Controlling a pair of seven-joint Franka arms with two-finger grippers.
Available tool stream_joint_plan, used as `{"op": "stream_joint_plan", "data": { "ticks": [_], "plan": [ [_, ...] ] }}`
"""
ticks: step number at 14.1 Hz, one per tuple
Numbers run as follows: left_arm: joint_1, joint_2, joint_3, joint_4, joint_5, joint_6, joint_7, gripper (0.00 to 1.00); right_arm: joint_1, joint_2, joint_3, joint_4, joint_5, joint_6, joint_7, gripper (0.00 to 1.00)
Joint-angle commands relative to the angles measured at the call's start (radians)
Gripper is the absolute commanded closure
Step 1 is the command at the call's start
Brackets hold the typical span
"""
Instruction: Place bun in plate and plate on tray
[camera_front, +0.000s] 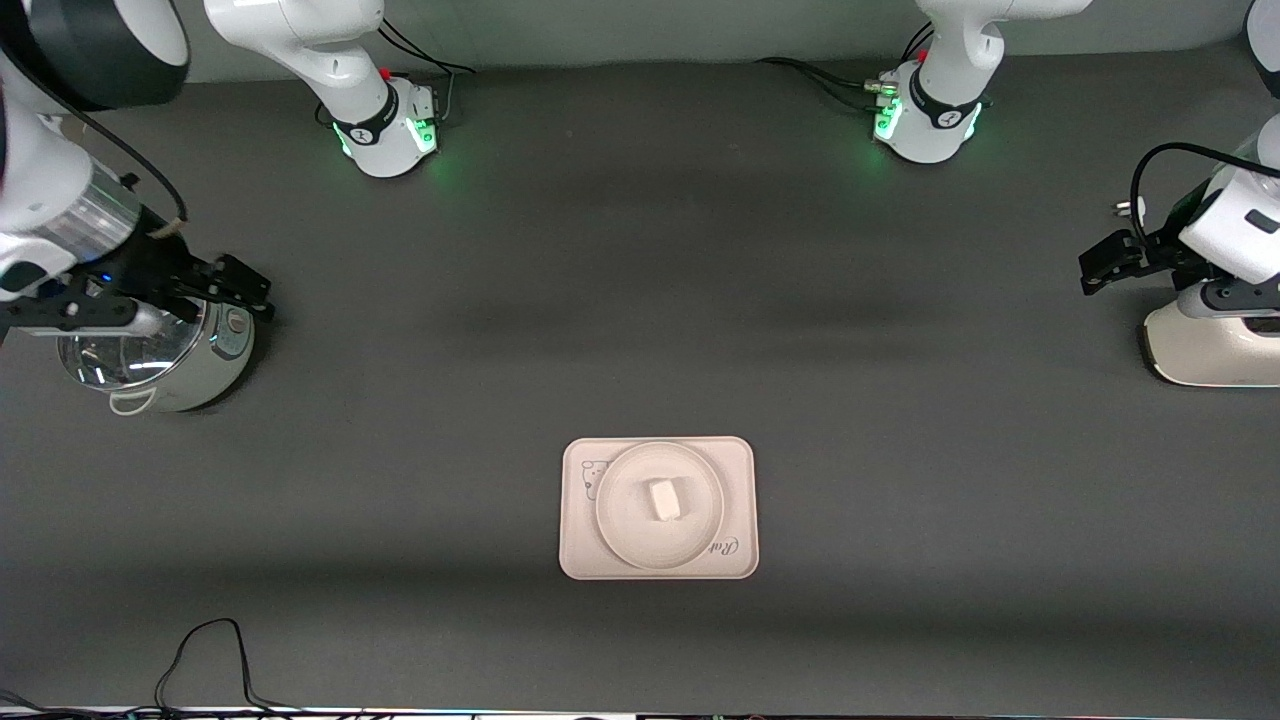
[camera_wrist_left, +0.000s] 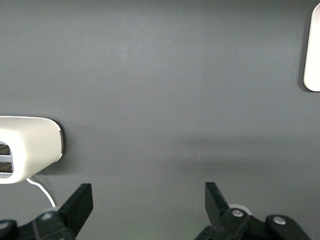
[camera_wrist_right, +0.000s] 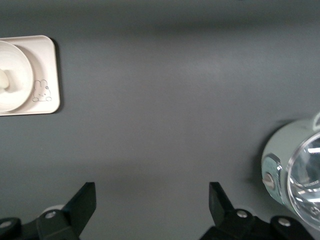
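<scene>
The off-white bun (camera_front: 664, 499) lies in the middle of the round cream plate (camera_front: 612, 520). The plate sits on the rectangular tray (camera_front: 580, 560), whose rabbit drawing and cursive script show beside the plate. The tray stands near the front camera's edge, midway between the two ends of the table. My left gripper (camera_front: 1092, 270) hangs open and empty at the left arm's end, far from the tray. My right gripper (camera_front: 252, 292) hangs open and empty at the right arm's end. The right wrist view catches the tray (camera_wrist_right: 47, 75), plate (camera_wrist_right: 17, 75) and bun (camera_wrist_right: 2, 80) at its border.
A white appliance (camera_front: 1215, 345) sits under the left arm's hand, and shows as the appliance (camera_wrist_left: 27, 147) in the left wrist view. A pale green pot with a glass lid (camera_front: 150, 360) stands under the right gripper. A black cable (camera_front: 200, 650) lies at the table's near edge.
</scene>
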Motion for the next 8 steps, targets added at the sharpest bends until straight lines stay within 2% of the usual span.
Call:
{"op": "stream_joint_plan", "data": {
  "ticks": [1, 8],
  "plan": [
    [-0.006, -0.017, 0.004, 0.001, -0.004, -0.015, 0.006, 0.0, 0.005, -0.038, -0.009, -0.031, 0.013, -0.021, -0.019, 0.0],
    [-0.009, -0.015, 0.003, 0.015, -0.005, -0.032, 0.003, 0.0, 0.01, -0.019, 0.011, -0.027, 0.014, -0.014, -0.005, 0.0]
  ]
}}
